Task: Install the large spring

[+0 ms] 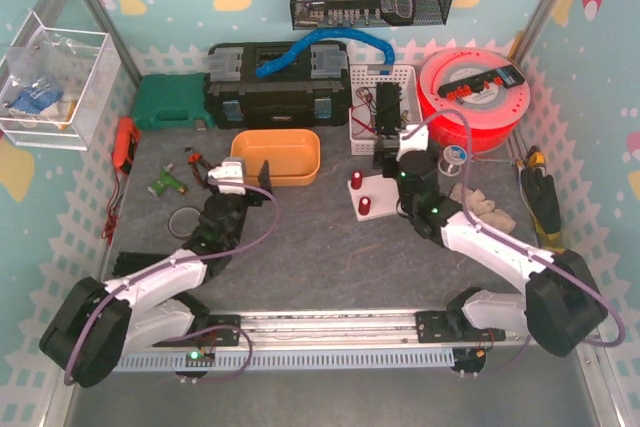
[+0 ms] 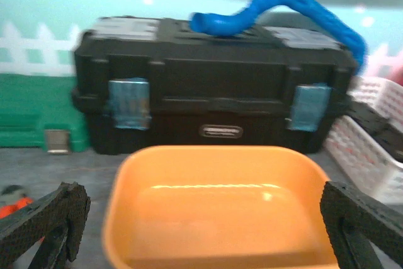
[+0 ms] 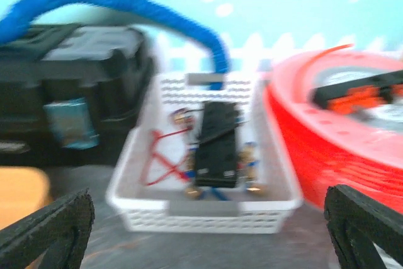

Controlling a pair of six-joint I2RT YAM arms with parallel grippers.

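A small white base (image 1: 372, 195) with two red posts stands on the grey mat, just left of my right arm. I cannot make out a large spring for certain; a dark wire ring (image 1: 185, 219) lies on the mat left of my left arm. My left gripper (image 1: 252, 187) is open and empty, facing the orange bin (image 2: 217, 206), which looks empty. Its fingers (image 2: 44, 225) show at both lower corners of the left wrist view (image 2: 204, 234). My right gripper (image 1: 393, 154) is open and empty, facing the white basket (image 3: 208, 215) in the right wrist view (image 3: 208, 234).
A black toolbox (image 1: 275, 82) with a blue hose stands behind the orange bin (image 1: 277, 157). The white basket (image 1: 378, 97) holds a black part and wires. A red spool (image 1: 470, 97) sits at the back right. Small tools lie at the left (image 1: 170, 182), cloth at the right (image 1: 480, 205).
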